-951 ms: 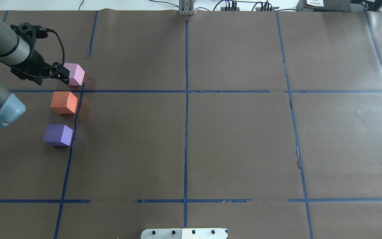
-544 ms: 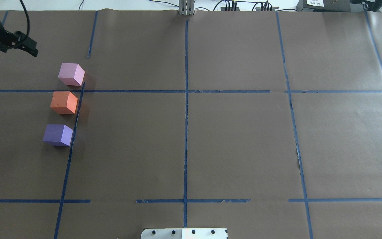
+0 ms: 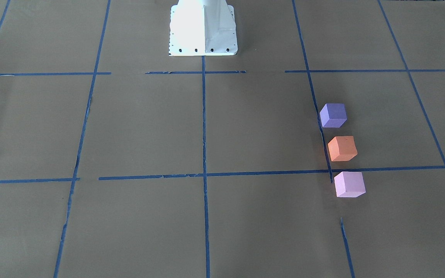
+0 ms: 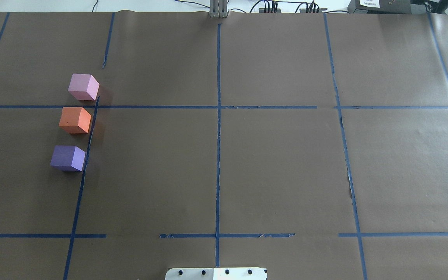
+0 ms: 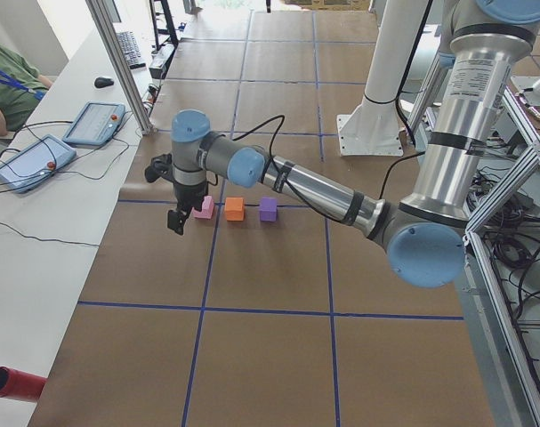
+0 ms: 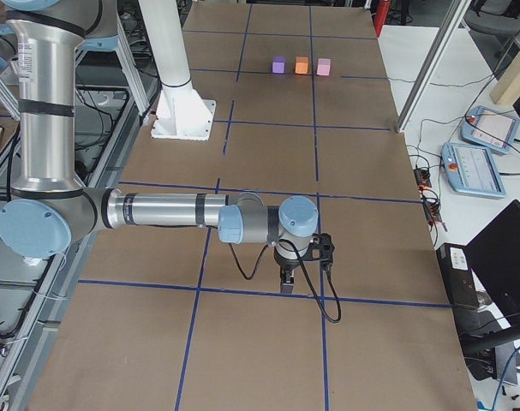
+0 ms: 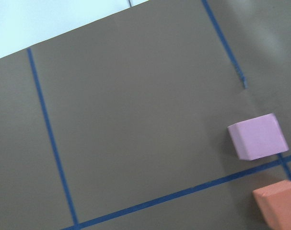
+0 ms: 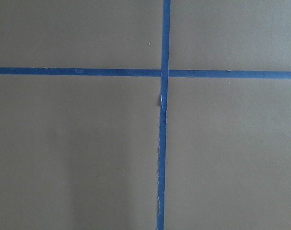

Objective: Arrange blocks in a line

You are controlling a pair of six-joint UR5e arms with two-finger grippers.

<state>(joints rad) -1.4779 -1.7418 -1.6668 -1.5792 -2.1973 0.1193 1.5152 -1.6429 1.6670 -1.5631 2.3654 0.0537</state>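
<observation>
All three blocks sit in a neat row on the robot's left side of the brown paper surface (image 4: 278, 167), tucked right along a blue tape line (image 4: 85, 155). The pink block (image 4: 84, 86) is farthest from the robot, the orange block (image 4: 75, 120) is in the middle and the purple block (image 4: 68, 158) is nearest the base. There are small gaps between them, so none are touching. The cross-tape runs between pink and orange.

The left gripper (image 5: 176, 218) only shows up in the left side view. It hangs pointing down high above the table, well away from the pink block, and isn't in contact with it. It's wide open, and nothing seems to be in it. Its wrist camera catches the pink block and a corner of the orange one at the edge of the shot.

The right gripper (image 6: 285, 281) is way over at the other end, well apart from the blocks, pointing down by a tape crossing. Same deal there: only the right side view shows it, so no telling if the jaws are apart or closed.
</observation>
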